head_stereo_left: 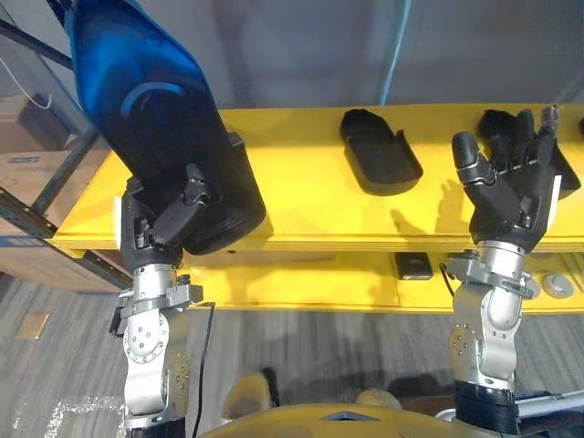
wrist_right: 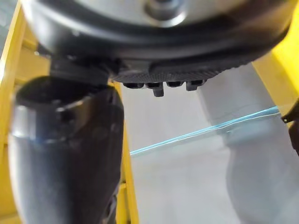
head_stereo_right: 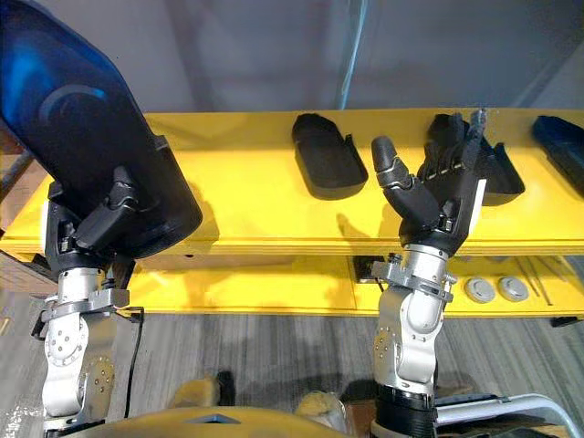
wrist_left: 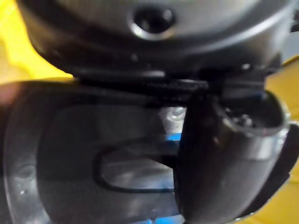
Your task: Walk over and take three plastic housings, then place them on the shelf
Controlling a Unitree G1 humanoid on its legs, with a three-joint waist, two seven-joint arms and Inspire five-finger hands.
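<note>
Left hand [head_stereo_left: 160, 219]: we are clutching a glossy black plastic housing [head_stereo_left: 155, 119] at the yellow shelf [head_stereo_left: 301, 210]'s left end.
Right hand [head_stereo_left: 506, 182]: hanging open, empty.
Progress: three shelved black housings [head_stereo_left: 379, 151] lying placed; ours likely pending.

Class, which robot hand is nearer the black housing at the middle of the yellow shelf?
Right. The right hand stands open just right of the middle housing; the left hand, gripping a large housing, is farther at the shelf's left end.
</note>
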